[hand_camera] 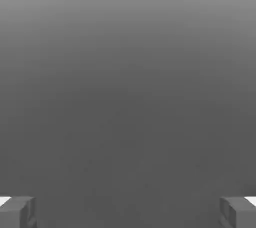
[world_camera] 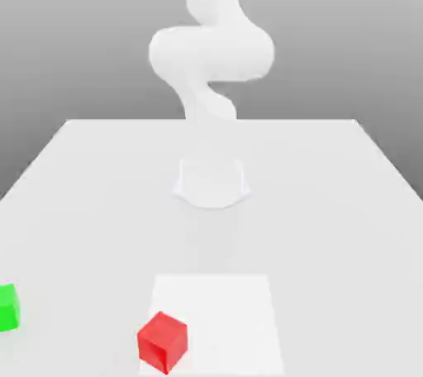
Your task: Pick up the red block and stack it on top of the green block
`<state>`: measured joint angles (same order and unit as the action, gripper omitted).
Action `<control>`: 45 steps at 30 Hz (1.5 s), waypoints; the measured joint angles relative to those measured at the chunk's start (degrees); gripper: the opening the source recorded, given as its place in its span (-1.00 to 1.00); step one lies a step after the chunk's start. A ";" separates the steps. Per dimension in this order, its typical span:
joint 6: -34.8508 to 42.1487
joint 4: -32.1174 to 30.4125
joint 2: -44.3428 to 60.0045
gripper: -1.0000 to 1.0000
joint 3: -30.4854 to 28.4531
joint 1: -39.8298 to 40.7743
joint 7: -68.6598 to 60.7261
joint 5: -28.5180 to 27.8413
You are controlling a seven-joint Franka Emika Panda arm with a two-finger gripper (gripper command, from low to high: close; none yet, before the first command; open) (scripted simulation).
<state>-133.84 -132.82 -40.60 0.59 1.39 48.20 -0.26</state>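
The red block rests on the white table near the front, at the corner of a brighter white square patch. The green block sits at the exterior view's left edge, partly cut off, well apart from the red one. The white arm rises from its round base at the table's middle and leaves the picture upward, so the hand is out of the exterior view. In the hand view my gripper is open: two grey fingertips stand far apart with only plain grey background between them. Neither block appears there.
The white table stretches wide around the arm base, its far edge near the grey backdrop. The brighter square patch lies at the front centre.
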 joint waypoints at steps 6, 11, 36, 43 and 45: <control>-5.04 -2.54 12.82 0.00 1.17 3.09 5.95 -0.85; -9.12 -4.59 23.22 0.00 1.53 5.04 10.88 -1.69; -29.56 -8.60 62.52 -1.00 0.08 7.74 22.09 -0.66; -20.18 -9.37 52.43 -1.00 -0.98 9.57 22.12 0.31; -18.39 -7.94 52.15 -1.00 -3.77 12.55 22.85 1.36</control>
<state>-152.23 -140.76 11.55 -3.18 13.95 71.05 1.10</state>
